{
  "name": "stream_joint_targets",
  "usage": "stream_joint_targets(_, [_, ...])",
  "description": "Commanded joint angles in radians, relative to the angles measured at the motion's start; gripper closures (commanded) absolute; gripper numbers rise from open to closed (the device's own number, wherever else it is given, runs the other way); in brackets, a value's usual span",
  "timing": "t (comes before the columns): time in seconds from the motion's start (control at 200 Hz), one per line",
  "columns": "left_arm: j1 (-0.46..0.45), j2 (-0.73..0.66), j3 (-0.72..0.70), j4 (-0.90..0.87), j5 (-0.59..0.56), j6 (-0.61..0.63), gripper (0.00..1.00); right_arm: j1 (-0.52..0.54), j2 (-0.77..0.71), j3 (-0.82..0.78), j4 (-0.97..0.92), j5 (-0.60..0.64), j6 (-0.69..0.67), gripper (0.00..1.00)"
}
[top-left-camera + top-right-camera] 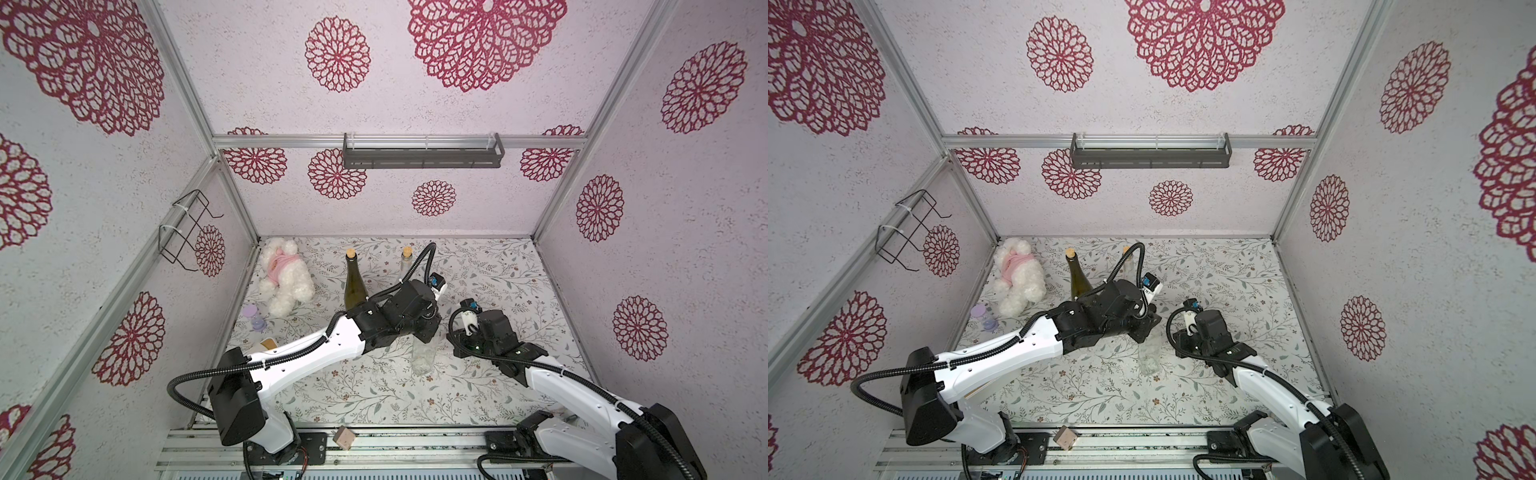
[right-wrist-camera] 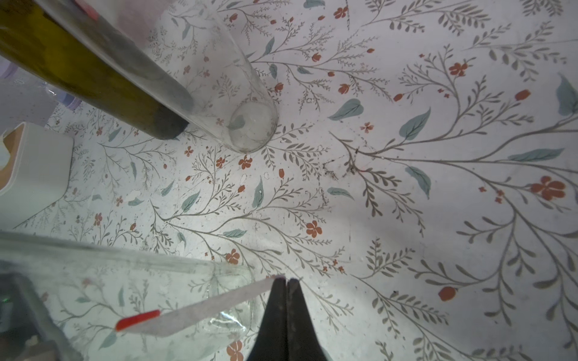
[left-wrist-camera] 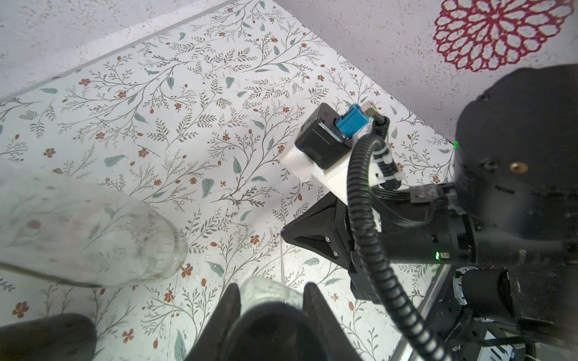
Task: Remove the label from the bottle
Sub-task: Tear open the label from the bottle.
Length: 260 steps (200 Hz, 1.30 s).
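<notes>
A clear glass bottle stands mid-table in both top views. My left gripper is shut on its top, with glass showing between the two black fingers. In the right wrist view the same bottle is close by. A pale strip of label with a red end stretches from its glass to my right gripper, which is shut on the strip's tip. The red end lies against the bottle. In a top view the right gripper sits just right of the bottle.
A dark green corked bottle and a second clear corked bottle stand behind the left arm. A white plush toy and a purple timer lie at the left. A white box stands near the left wall, and a wooden cube on the front rail.
</notes>
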Motion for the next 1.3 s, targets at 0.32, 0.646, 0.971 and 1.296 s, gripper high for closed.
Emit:
stream_joint_targets(0.32, [-0.011,-0.015,-0.023,-0.01,0.022,0.0,0.78,-0.034,0.016,0.031,0.034,-0.017,-0.024,1.0])
stream_joint_targets(0.646, [-0.011,-0.017,-0.023,-0.006,0.025,-0.003,0.78,-0.049,0.031,0.036,0.038,-0.031,-0.029,1.0])
stream_joint_targets(0.971, [-0.011,-0.02,-0.02,-0.001,0.021,-0.002,0.78,-0.062,0.042,0.045,0.028,-0.035,-0.031,1.0])
stream_joint_targets(1.296, [-0.011,-0.017,0.018,0.017,0.003,-0.003,0.78,-0.071,0.014,0.077,-0.101,0.031,-0.008,1.0])
